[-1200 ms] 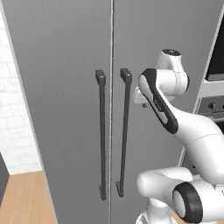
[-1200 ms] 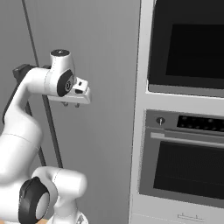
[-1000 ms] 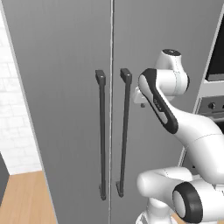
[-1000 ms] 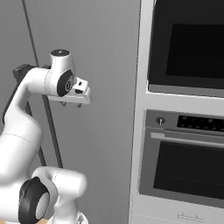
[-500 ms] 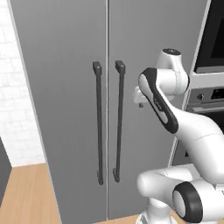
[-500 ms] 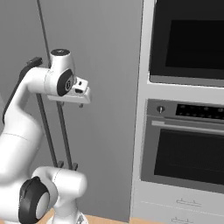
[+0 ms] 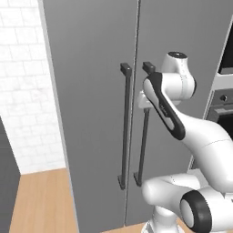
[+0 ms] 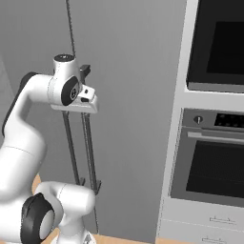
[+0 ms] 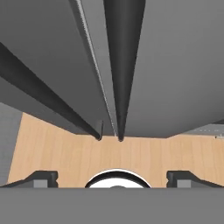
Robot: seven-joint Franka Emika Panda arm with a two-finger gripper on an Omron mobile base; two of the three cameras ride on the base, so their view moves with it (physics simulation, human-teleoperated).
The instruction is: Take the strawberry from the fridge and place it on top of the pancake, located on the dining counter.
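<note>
White brick wall [image 7: 27,91], wood floor [image 7: 41,200], two stacked ovens [image 8: 214,157]

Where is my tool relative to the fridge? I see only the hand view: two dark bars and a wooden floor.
Observer: The tool is high up, near the top of the right handle of the fridge. I cannot tell whether it touches the handle.
Operator: Are both doors shut?
Observer: Yes. In the left base view both doors sit flush and the seam between them is closed.
Operator: What stands to the right of the fridge?
Observer: A built-in oven, with a second dark-windowed oven above it.
</note>
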